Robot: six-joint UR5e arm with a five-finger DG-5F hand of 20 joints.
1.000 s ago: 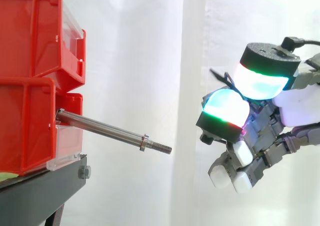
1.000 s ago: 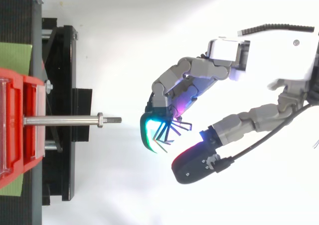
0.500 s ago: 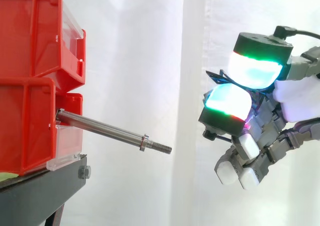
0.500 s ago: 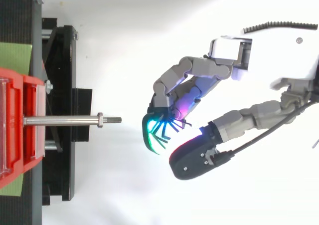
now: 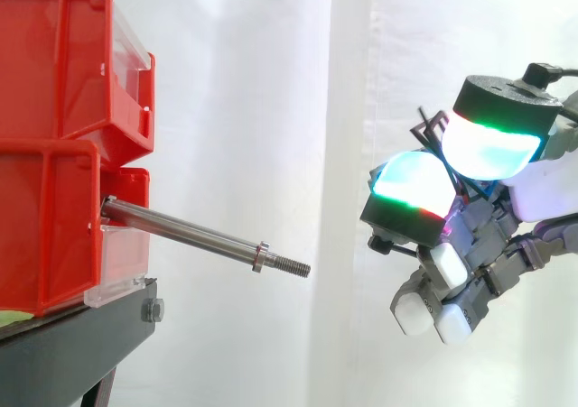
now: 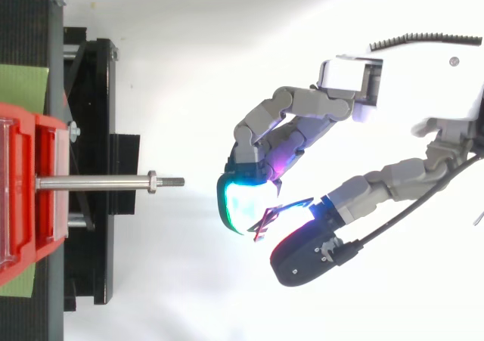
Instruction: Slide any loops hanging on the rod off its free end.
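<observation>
Moved since half a second ago: the thumb pad (image 6: 302, 252) has swung a little away from the glowing finger pad (image 6: 240, 205). The loops (image 6: 274, 214), which I saw fanned out under that finger pad, now lie as a thin dark bundle across the gap between the two. Bins and rod sit where they were.
Curtain (image 5: 271, 82): white, behind everything I see from the side.
Red bins (image 5: 54, 91): two, stacked one on the other at the left, resting on the stand's top edge.
Stand (image 5: 81, 353): black, under the bins. From above I see its frame reaching out past the bins' front, beneath the rod.
Hand (image 6: 344, 80): comes in from the right with its fingers curled. The thumb and one finger pinch the loops between their pads, and the other fingers are tucked in below, showing white tips. I read it as well apart from the rod's free end.
Rod (image 5: 190, 233): steel, fixed at the front of the lower bin, sloping slightly down to the right in the side view.
Collar (image 5: 260, 256): on the rod near its free end, with the threaded tip (image 5: 291, 264) just beyond it.
Loops: dark and thin, held in the hand, well apart from the rod. In the side view they stick up between the two glowing pads.
</observation>
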